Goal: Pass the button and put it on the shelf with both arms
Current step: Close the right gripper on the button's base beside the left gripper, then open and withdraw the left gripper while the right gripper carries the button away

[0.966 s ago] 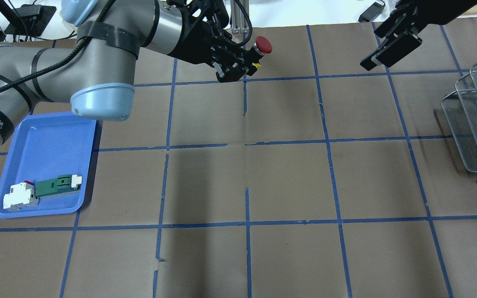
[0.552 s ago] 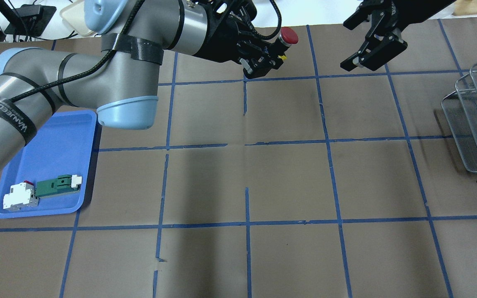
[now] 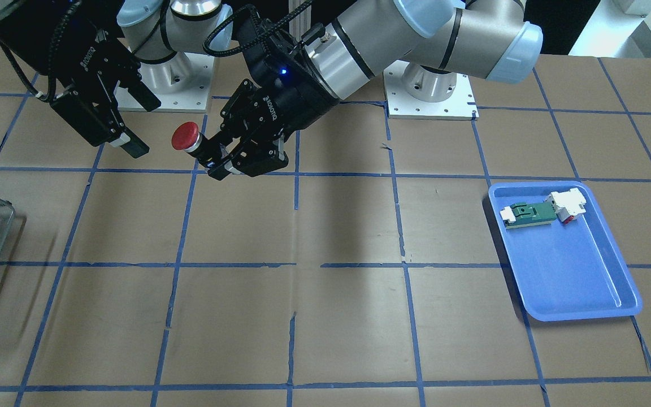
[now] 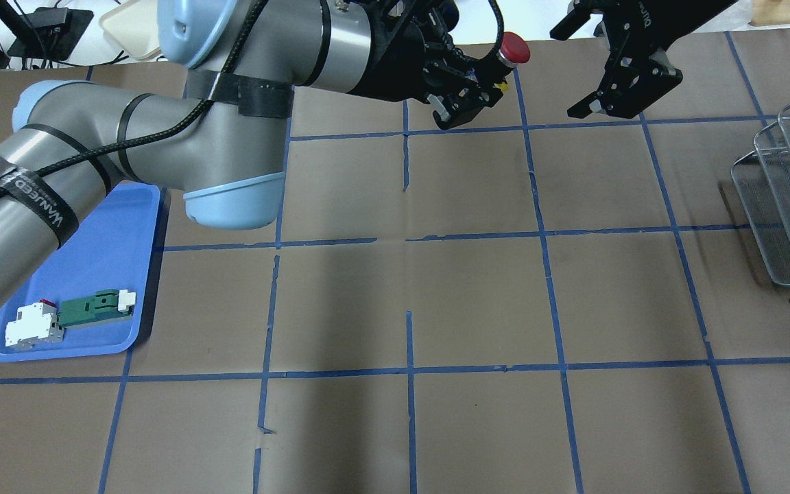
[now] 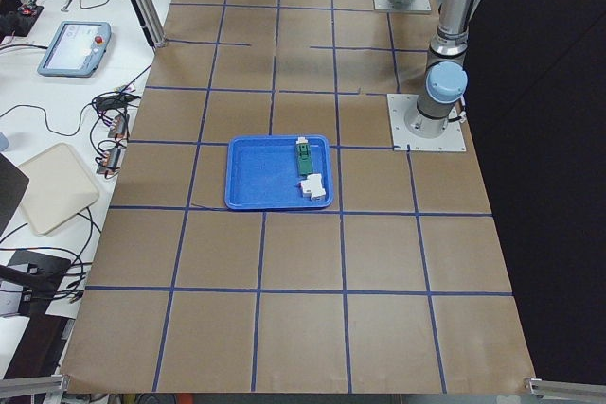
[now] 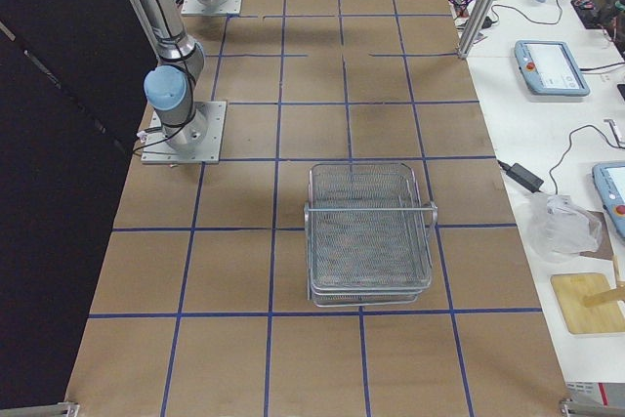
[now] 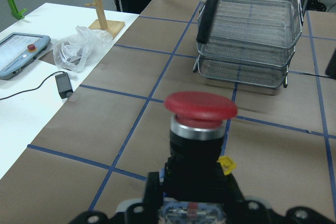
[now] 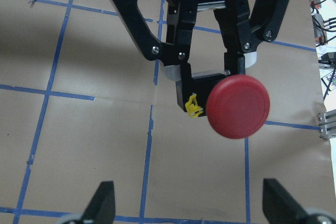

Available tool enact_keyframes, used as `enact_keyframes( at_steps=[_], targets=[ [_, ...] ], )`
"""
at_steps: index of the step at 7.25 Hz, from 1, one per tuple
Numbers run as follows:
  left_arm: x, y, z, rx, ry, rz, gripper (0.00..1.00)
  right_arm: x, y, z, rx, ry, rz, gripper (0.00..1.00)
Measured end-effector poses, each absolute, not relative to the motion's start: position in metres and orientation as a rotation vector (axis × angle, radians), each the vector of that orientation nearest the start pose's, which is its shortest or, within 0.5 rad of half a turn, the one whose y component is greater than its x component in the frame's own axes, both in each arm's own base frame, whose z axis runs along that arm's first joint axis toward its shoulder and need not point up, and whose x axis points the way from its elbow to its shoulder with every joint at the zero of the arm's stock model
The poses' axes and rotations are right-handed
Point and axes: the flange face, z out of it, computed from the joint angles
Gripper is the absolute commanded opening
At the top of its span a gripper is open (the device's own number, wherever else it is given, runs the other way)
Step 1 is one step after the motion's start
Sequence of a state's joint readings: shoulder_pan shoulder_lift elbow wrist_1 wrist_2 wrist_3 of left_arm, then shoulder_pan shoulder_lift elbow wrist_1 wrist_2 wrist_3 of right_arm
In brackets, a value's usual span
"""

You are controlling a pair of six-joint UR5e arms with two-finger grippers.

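Left gripper [image 3: 218, 151] clamped on the button [image 3: 184, 137] by its black body, aloft; right gripper [image 3: 143, 127] spread wide just beside the red cap.
I want the right's fingers squarely around that cap, closing firmly, and the left letting go only once it holds.

button [image 4: 513, 46]: up off table [image 4: 477, 295], clamped in left gripper [image 4: 476, 95], cap pointing right
right gripper [image 3: 143, 127]: just right of button, apart, fingers spread
shelf [image 4: 779, 206]: well right of button, on table
tray [image 4: 149, 274]: well left of button, on table
flat part [image 4: 90, 309], block [image 4: 30, 326]: tray's robot-side end, side by side, block leftmost
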State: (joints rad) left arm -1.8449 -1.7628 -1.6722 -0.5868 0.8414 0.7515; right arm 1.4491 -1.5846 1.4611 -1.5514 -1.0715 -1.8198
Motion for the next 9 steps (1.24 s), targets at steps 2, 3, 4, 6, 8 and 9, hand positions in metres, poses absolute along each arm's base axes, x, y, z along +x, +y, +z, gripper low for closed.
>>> enact_keyframes(
  at_steps=[2, 3, 4, 6, 8, 9],
  targets=[
    [-0.359, -0.499, 0.477, -1.487, -1.885, 1.104, 0.00, 0.122, -0.512, 0.576, -2.195, 1.832, -0.699, 0.98],
    [-0.364, -0.496, 0.478, -1.502, -1.862, 1.138, 0.00, 0.126, -0.514, 0.581, -2.198, 1.822, -0.698, 0.98],
    [-0.367, -0.492, 0.479, -1.514, -1.847, 1.161, 0.00, 0.134, -0.514, 0.582, -2.205, 1.806, -0.694, 0.98],
    [-0.369, -0.488, 0.480, -1.521, -1.842, 1.174, 0.00, 0.147, -0.513, 0.581, -2.222, 1.782, -0.676, 0.82],
    [-0.369, -0.484, 0.485, -1.514, -1.841, 1.180, 0.00, 0.147, -0.514, 0.579, -2.228, 1.782, -0.665, 0.35],
    [-0.369, -0.485, 0.484, -1.510, -1.844, 1.175, 0.00, 0.146, -0.514, 0.579, -2.232, 1.780, -0.665, 0.33]
  ],
)
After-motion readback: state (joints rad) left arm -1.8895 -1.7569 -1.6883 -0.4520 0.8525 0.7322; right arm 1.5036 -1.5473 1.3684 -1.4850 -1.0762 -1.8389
